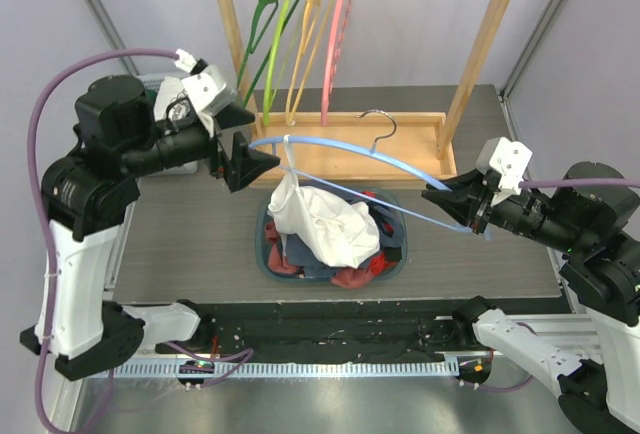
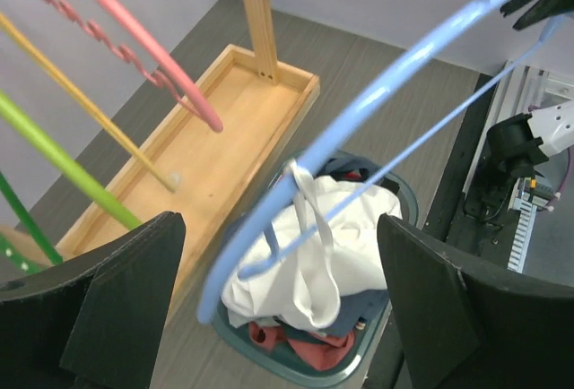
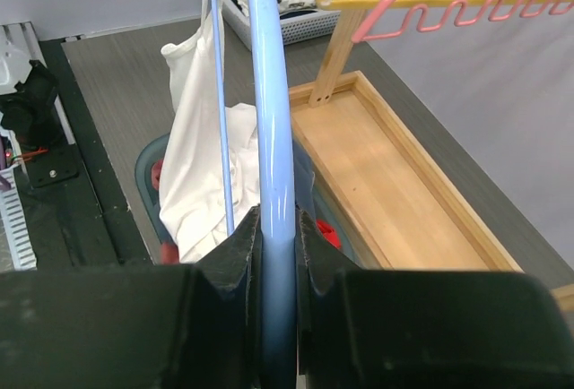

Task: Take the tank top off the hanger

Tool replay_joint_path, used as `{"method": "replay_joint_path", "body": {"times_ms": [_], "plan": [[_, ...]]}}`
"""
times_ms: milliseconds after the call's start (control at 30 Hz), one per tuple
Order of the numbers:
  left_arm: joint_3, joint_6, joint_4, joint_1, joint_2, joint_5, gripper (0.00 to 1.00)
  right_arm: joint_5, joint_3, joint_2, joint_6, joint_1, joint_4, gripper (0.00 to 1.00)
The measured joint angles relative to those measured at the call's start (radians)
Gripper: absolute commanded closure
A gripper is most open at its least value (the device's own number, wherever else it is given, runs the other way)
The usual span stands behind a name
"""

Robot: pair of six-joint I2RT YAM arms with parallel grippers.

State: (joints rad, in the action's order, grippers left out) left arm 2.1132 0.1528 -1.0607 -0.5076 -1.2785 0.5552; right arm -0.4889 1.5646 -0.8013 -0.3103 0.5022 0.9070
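Right hand (image 1: 455, 207) clamps blue hanger (image 1: 330, 145) — left hand (image 1: 252, 141) agape, tank top (image 1: 320, 219) dangling.

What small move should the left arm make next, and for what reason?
Probably advance the left gripper onto the strap looped over the blue hanger and close there, so that it can be slid off. That gripper is open beside this end, the right gripper is shut on the other end, and the white tank top hangs by this strap into the basket.
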Motion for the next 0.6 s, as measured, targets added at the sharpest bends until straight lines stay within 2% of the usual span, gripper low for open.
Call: {"method": "replay_joint_path", "body": {"times_ms": [133, 200, 267, 600], "plan": [[-0.108, -0.021, 0.002, 0.0, 0.083, -0.048, 0.09, 0.026, -0.003, 0.001, 0.0, 0.0, -0.005, 0.99], [-0.146, -0.035, 0.004, 0.0, 0.1, -0.058, 0.02, 0.035, -0.008, -0.002, -0.001, 0.0, -0.008, 0.99], [-0.176, -0.05, 0.01, 0.0, 0.104, -0.059, 0.01, 0.043, -0.01, -0.005, 0.001, 0.0, -0.01, 0.99], [-0.266, -0.131, 0.047, 0.0, 0.042, -0.053, 0.16, 0.077, -0.011, -0.011, 0.014, 0.0, -0.024, 0.99]]}}
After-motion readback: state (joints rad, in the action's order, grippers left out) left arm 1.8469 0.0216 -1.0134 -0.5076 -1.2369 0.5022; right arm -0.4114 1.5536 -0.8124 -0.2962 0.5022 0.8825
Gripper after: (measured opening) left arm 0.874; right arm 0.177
